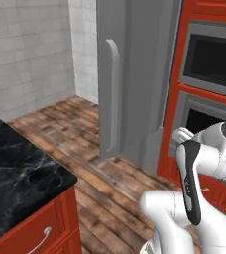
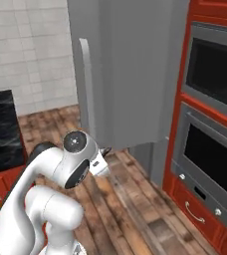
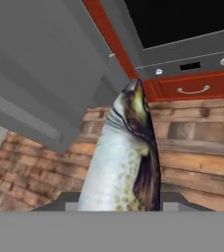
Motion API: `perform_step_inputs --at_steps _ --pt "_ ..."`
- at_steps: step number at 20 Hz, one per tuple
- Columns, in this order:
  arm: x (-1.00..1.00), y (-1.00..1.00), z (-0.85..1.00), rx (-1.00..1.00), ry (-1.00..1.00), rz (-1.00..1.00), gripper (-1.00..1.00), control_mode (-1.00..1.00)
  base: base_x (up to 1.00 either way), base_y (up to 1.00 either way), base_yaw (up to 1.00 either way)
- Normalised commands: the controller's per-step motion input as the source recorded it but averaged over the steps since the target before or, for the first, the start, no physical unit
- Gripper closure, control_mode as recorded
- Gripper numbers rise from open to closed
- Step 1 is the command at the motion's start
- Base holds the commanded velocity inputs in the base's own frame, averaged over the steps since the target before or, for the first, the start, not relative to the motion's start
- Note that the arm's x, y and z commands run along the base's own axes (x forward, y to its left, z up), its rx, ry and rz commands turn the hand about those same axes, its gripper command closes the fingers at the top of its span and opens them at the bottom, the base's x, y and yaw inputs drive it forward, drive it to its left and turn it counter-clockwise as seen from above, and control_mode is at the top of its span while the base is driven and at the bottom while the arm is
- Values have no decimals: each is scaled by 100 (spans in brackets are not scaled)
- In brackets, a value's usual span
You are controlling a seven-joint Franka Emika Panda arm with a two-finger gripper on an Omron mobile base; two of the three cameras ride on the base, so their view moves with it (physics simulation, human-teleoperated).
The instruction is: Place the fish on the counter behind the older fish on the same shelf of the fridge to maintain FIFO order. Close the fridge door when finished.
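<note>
Grey fridge door [image 1: 116, 74] wide open ahead of arm; fish [image 3: 126, 162] clenched in gripper [image 3: 121, 204], off counter [image 1: 16, 178]. Left, likely: go round door, shelve fish behind older 1, close.

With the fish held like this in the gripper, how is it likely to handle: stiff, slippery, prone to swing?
The fish juts straight out from the gripper without drooping, so probably stiff. Its glossy, tapering body suggests it could slip. It looks slim, likely light.
</note>
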Motion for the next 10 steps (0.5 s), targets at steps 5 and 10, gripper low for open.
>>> perform_step_inputs --at_steps 5,10 --pt "0 0 0 0 0 0 100 100 9 45 52" --pt "0 0 0 0 0 0 100 100 38 -22 49"
